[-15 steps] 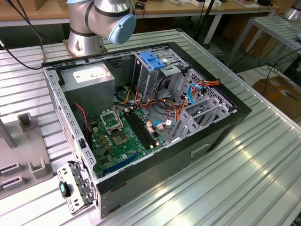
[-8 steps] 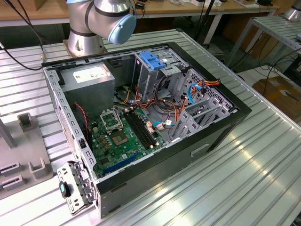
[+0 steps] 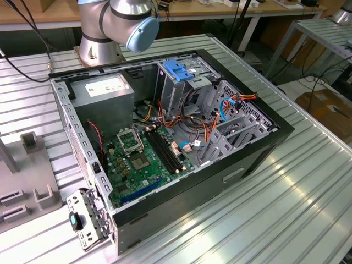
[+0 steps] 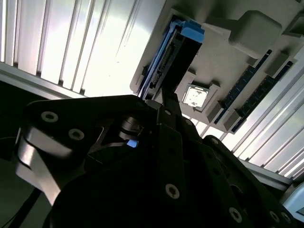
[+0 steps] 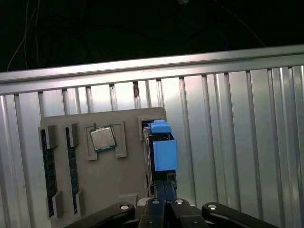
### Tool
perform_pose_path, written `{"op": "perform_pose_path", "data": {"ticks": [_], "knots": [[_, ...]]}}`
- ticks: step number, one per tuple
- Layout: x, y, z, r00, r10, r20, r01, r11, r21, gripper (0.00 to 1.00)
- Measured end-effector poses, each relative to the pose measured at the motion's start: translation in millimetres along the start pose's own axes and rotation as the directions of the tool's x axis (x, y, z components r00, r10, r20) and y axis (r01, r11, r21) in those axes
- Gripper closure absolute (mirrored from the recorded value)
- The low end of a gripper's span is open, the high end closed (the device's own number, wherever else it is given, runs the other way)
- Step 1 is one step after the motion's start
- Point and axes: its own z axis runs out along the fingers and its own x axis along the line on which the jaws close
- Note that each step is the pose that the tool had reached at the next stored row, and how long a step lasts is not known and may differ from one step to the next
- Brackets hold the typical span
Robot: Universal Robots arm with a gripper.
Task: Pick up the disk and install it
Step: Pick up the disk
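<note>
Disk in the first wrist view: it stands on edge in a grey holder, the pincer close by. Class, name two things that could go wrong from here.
1. The disk stands in a narrow slot of the grey holder; a tilted pull by the pincer might jam it or drag the holder along.
2. The processor chip lies in the next recess; a sideways slip could knock it out.

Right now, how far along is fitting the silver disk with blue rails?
Nothing is done yet: the silver disk with blue rails stands on edge in the grey tray. The gripper is at it. Lifting and fitting it into the open black computer case remain.
</note>
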Motion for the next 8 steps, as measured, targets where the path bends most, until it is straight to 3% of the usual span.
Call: {"op": "perform_pose_path", "data": {"ticks": [4,6,8], "knots": [[-0.2,0.0,0.0,1.0,0.0,0.0,0.0,1.0,0.0,0.89],[-0.3,0.0,0.0,1.0,0.0,0.0,0.0,1.0,0.0,0.83],[-0.3,0.0,0.0,1.0,0.0,0.0,0.0,1.0,0.0,0.71]]}}
